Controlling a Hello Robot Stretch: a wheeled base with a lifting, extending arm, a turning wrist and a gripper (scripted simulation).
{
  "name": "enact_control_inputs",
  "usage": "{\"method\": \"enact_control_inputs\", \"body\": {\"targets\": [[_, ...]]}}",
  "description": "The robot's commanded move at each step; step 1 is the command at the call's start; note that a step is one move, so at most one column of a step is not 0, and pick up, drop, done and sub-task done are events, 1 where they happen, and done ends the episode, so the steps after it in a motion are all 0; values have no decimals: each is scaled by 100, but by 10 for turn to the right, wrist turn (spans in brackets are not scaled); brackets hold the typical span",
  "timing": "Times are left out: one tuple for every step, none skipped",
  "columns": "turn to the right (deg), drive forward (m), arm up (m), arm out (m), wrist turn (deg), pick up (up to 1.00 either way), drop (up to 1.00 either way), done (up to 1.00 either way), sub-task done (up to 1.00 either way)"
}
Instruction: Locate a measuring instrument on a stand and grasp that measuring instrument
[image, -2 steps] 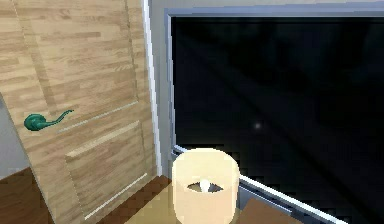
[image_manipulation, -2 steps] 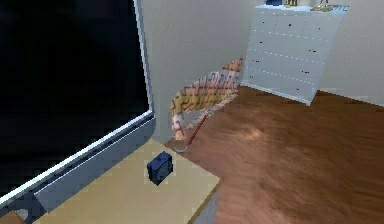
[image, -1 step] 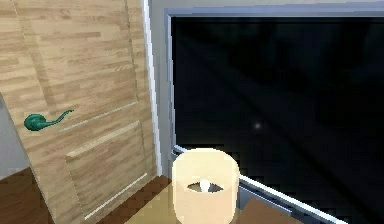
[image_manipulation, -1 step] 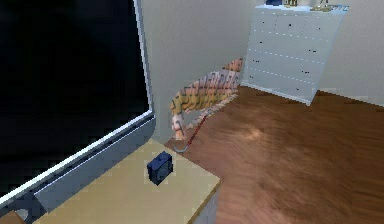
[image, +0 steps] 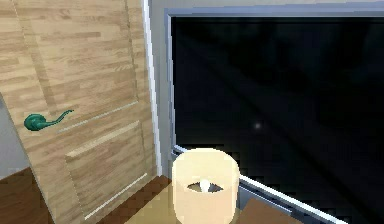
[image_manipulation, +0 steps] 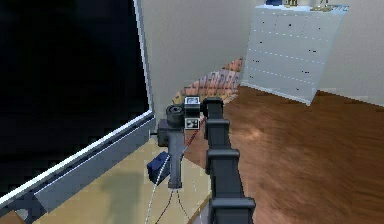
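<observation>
Small blue thing (image_manipulation: 157, 167) near gripper (image_manipulation: 172, 172), arm side view, hold unclear; cream cylinder (image: 204, 180) in fwd view.

Door (image: 90, 80) light wood-grain; handle (image: 45, 121) green; screen (image: 280, 90) black; lamp shade cream; dresser (image_manipulation: 292, 50) white.

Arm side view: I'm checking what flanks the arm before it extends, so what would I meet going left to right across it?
Large black panel → dark arm → white chest of drawers.
</observation>
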Motion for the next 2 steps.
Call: {"method": "enact_control_inputs", "body": {"targets": [[0,0,0,0,450,0,0,0,0],[0,0,0,0,450,0,0,0,0]]}}
